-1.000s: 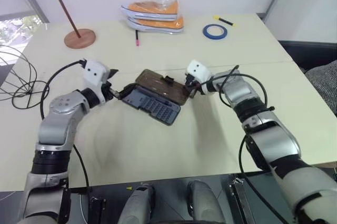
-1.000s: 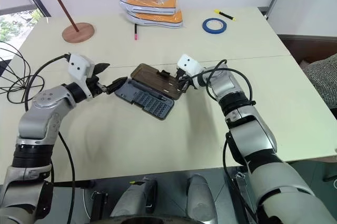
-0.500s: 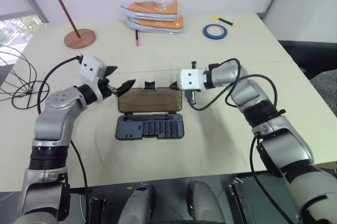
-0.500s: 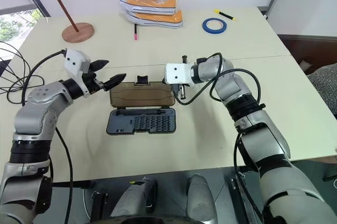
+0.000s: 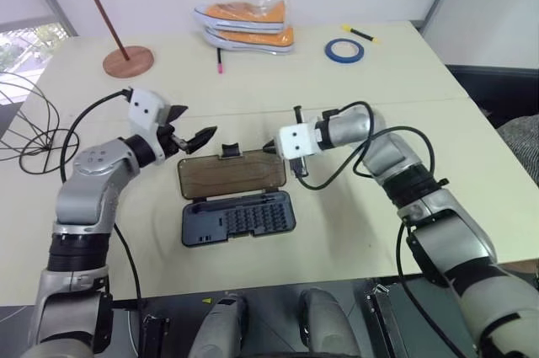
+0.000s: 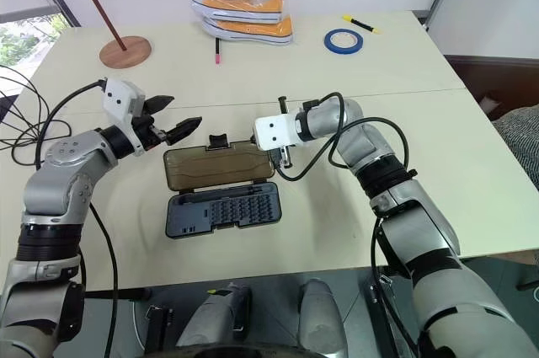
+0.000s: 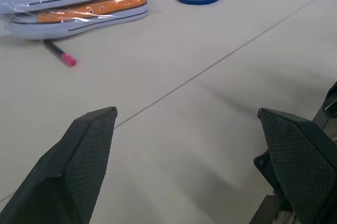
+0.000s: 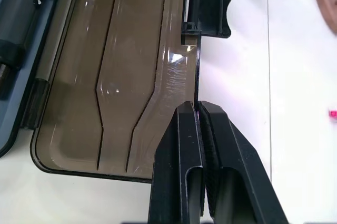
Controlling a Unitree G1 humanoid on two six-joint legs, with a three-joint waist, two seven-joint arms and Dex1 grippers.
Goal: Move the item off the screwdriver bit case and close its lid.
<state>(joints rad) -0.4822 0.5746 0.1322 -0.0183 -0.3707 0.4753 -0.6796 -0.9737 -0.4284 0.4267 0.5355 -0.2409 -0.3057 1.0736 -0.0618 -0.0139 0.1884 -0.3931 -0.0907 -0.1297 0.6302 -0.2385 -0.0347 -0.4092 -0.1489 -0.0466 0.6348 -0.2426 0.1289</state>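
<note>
The screwdriver bit case (image 5: pixel 238 216) lies open and flat in the middle of the table, with its rows of bits showing. The smoky lid (image 5: pixel 232 177) is folded back on the far side, its black latch tab (image 5: pixel 229 152) pointing away. My right gripper (image 8: pixel 197 109) is shut on the lid's far rim, near its right corner, just beside the tab. My left gripper (image 5: pixel 195 129) hovers open just past the lid's far left corner, holding nothing. The item, a black wire globe (image 5: pixel 40 152), rests at the table's far left, partly cut off, well clear of the case.
A red-brown disc-topped stand (image 5: pixel 126 61) is at the back left. Bagged orange shoes (image 5: pixel 247 25), a pink-tipped pen (image 5: pixel 219 61), a blue tape roll (image 5: pixel 344 50) and a yellow marker (image 5: pixel 358 33) lie along the back. The table's near edge runs just in front of the case.
The case has swung from a diagonal to square with the table edge and slid slightly left and nearer. My right gripper rolled and came along with the lid. The left gripper kept still.
</note>
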